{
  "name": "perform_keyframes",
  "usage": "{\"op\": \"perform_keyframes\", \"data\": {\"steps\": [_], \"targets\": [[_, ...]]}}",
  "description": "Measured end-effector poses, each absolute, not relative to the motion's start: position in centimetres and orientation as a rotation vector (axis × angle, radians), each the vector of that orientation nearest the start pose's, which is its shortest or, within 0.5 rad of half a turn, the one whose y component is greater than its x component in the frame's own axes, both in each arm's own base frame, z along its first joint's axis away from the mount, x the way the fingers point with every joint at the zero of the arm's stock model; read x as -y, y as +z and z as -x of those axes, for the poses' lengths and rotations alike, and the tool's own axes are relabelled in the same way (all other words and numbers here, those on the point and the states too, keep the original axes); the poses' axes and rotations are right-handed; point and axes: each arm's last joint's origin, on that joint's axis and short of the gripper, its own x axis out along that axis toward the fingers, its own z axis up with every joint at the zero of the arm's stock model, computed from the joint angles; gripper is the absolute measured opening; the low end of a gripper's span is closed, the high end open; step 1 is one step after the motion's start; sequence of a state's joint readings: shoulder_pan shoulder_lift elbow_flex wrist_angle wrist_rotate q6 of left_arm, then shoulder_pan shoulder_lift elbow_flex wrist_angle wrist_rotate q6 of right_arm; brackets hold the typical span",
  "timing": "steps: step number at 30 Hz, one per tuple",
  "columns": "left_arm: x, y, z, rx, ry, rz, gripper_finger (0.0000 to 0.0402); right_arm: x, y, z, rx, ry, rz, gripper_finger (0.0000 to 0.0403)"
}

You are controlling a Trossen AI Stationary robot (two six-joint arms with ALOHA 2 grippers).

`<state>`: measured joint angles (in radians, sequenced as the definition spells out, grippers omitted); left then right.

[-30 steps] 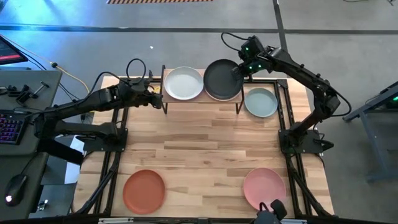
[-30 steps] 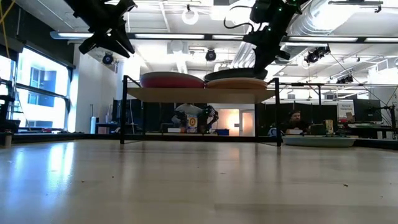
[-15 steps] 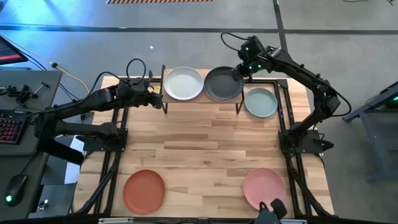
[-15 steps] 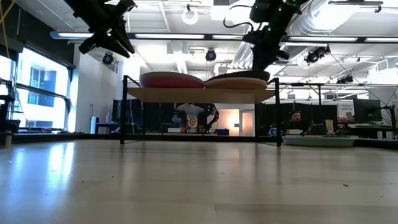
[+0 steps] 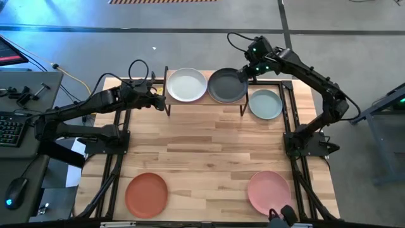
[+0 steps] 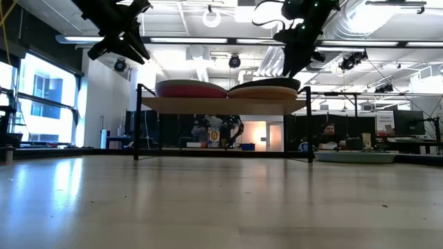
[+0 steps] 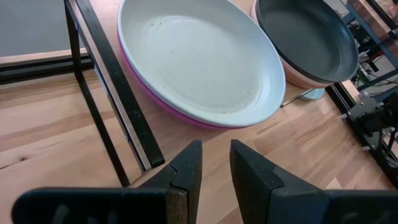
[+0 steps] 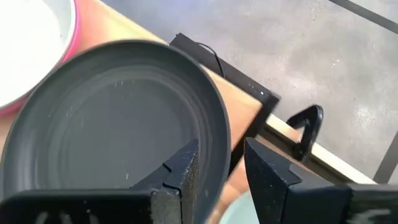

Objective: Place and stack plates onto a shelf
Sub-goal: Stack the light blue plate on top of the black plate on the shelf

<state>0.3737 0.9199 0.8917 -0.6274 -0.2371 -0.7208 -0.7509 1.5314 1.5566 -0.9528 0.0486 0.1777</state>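
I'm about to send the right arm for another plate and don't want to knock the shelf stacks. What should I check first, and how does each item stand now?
1. Charcoal plate seated on the right stack on the shelf: ok, it lies flat on the peach plate.
2. Right gripper released: ok, fingers apart, but the plate's rim sits between them, so back straight off.
3. Left stack settled: ok, pale plate on the magenta plate.
4. Left gripper out of the way: ok, open beside the shelf's left end.
5. Plates left on the table: grey-green, terracotta, pink: ok, all unobstructed.
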Motion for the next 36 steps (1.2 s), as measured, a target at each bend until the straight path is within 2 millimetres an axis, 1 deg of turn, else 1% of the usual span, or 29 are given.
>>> {"op": "perform_keyframes", "data": {"steps": [4,7,10,14,18,22,25,31,36], "targets": [[-7.3,30.8,-16.7,-0.426,0.804,0.717,0.0072,20.2,36.4,-21.5,-0.852,-0.801,-0.499,0.0108],[-7.3,30.8,-16.7,-0.428,0.803,0.712,0.0072,19.2,36.7,-20.7,-0.894,-0.745,-0.537,0.0108],[-7.3,30.8,-16.7,-0.441,0.794,0.679,0.0072,18.3,36.6,-19.8,-0.992,-0.689,-0.534,0.0108],[-7.3,30.8,-16.7,-0.443,0.793,0.675,0.0072,17.5,35.8,-19.1,-1.125,-0.627,-0.536,0.0108],[-7.3,30.8,-16.7,-0.445,0.791,0.676,0.0072,16.8,33.7,-18.7,-1.185,-0.554,-0.594,0.0108],[-7.3,30.8,-16.7,-0.448,0.782,0.680,0.0072,15.3,31.2,-17.8,-1.259,-0.524,-0.633,0.0108],[-7.3,30.8,-16.7,-0.452,0.779,0.667,0.0072,14.2,29.9,-17.0,-1.293,-0.519,-0.652,0.0108],[-7.3,30.8,-16.8,-0.457,0.776,0.656,0.0072,12.7,27.4,-15.9,-1.269,-0.506,-0.628,0.0108],[-7.3,30.8,-16.8,-0.456,0.775,0.656,0.0072,12.2,24.7,-15.3,-1.275,-0.503,-0.628,0.0108]]}}
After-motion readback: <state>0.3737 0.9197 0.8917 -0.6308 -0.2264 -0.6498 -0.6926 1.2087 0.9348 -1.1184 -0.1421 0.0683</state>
